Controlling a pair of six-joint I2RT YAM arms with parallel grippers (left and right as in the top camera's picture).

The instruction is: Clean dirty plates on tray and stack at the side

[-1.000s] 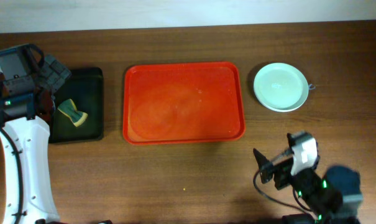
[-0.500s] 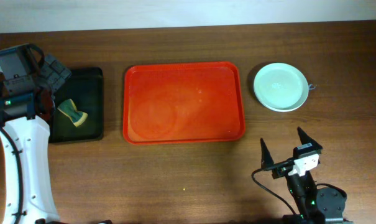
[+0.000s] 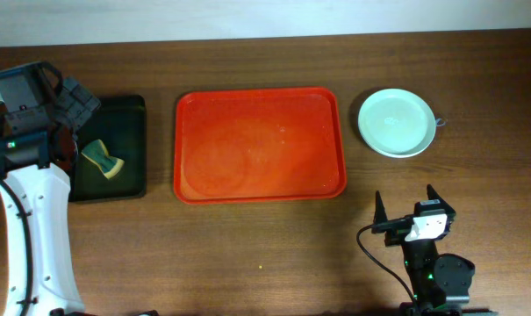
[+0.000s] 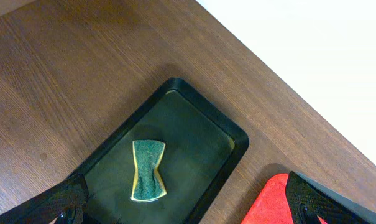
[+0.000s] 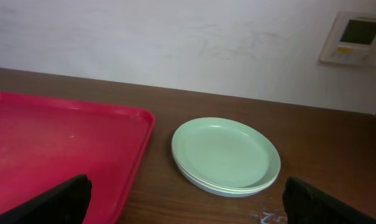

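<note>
The red-orange tray [image 3: 260,145] lies bare in the middle of the table; it also shows in the right wrist view [image 5: 51,143] and as a corner in the left wrist view [image 4: 268,202]. The plates [image 3: 397,122] are stacked to the right of the tray, a pale mint one on top, and show in the right wrist view [image 5: 225,154]. My right gripper [image 3: 408,213] is open and empty near the front edge, below the stack. My left gripper [image 4: 188,205] is open and empty, high above the black tray [image 4: 175,155].
A small black tray [image 3: 113,149] at the left holds a green and yellow sponge [image 3: 102,160], which also shows in the left wrist view [image 4: 148,170]. A white wall with a wall panel [image 5: 355,37] stands behind the table.
My right arm has moved down and away from the front edge and its gripper now points straight at the plates. The left arm, tray and plates have not moved.
</note>
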